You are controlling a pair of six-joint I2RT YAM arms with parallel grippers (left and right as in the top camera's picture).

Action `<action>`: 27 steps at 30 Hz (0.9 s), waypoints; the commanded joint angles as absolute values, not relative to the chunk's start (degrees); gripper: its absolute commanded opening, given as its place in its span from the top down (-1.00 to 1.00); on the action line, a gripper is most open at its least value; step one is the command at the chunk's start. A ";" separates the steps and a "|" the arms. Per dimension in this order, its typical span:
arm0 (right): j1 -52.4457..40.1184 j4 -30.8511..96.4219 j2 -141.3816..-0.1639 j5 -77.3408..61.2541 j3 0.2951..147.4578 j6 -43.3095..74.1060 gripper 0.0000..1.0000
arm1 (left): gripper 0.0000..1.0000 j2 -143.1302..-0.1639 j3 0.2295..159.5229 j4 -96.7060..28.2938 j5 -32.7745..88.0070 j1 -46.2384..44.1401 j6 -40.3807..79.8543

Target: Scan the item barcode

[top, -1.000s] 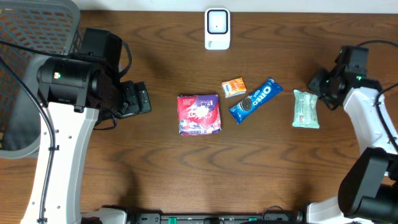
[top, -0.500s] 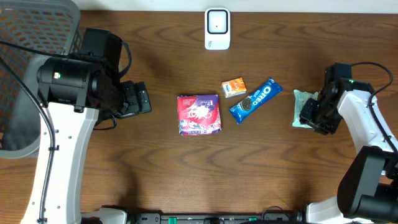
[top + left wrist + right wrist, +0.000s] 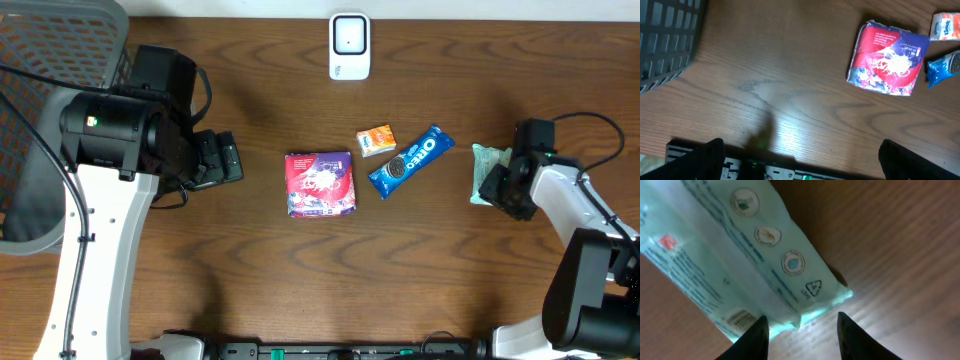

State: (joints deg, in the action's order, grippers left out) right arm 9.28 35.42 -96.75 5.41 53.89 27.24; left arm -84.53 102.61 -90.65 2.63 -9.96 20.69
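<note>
While the left tool [image 3: 807, 157] hangs released, the right tool [image 3: 800, 332] straddles one end of the mint-green packet [image 3: 735, 255]. Whether it pinches, I cannot tell.

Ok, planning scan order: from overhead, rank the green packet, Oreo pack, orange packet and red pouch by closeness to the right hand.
1. Green packet, under the right hand, far right.
2. Oreo pack, right of centre.
3. Orange packet, just left of it.
4. Red pouch, centre.
</note>
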 commanded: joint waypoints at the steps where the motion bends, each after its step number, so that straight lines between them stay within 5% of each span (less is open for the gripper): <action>1: 9.39 32.71 -96.77 4.32 51.35 30.26 0.21 | -0.96 -84.97 102.61 -90.83 1.87 -9.82 19.97; 15: 9.32 15.00 -96.77 3.01 45.67 33.19 0.22 | -0.96 -84.97 102.61 -90.83 1.87 -9.82 19.94; 27: 9.78 -1.61 -96.77 -3.36 48.49 32.88 0.03 | -0.96 -84.97 102.61 -90.83 1.87 -9.82 19.94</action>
